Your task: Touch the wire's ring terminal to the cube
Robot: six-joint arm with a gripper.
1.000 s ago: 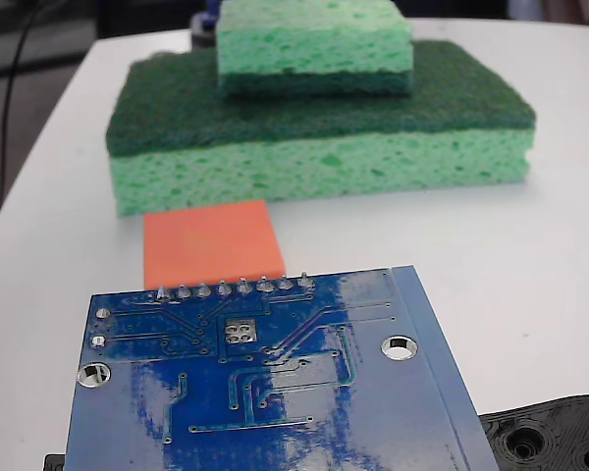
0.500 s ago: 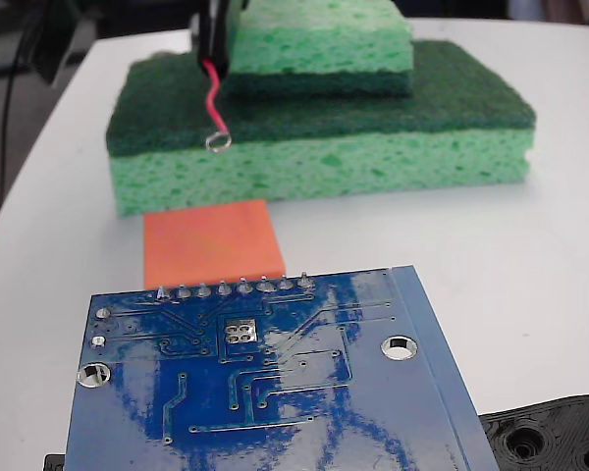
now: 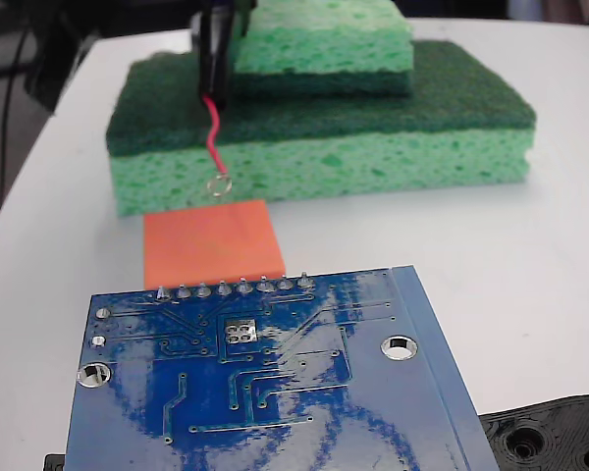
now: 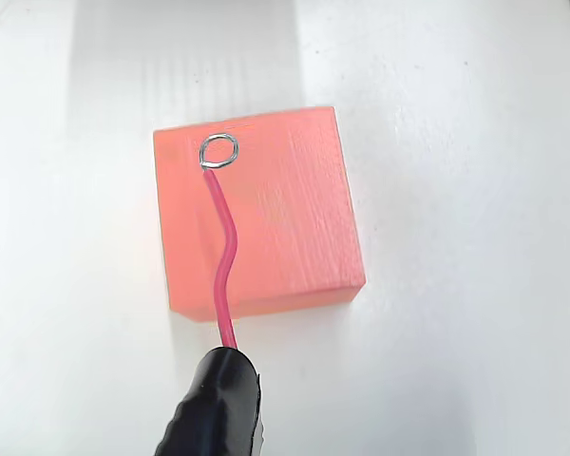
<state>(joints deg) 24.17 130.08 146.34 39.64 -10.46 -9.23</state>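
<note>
Two stacked green sponges [image 3: 324, 147], blue circuit board [image 3: 275, 383], black plastic part [image 3: 555, 437], white table [image 3: 550, 265]

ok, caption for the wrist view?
Ring terminal on a red wire poised over the orange cube on a white table.

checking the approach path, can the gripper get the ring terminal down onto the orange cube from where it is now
Probably yes. In the fixed view the ring terminal hangs just above the cube with only open space between. The wrist view shows the ring over the cube's bare top face. The sponges sit behind, out of the way.
</note>
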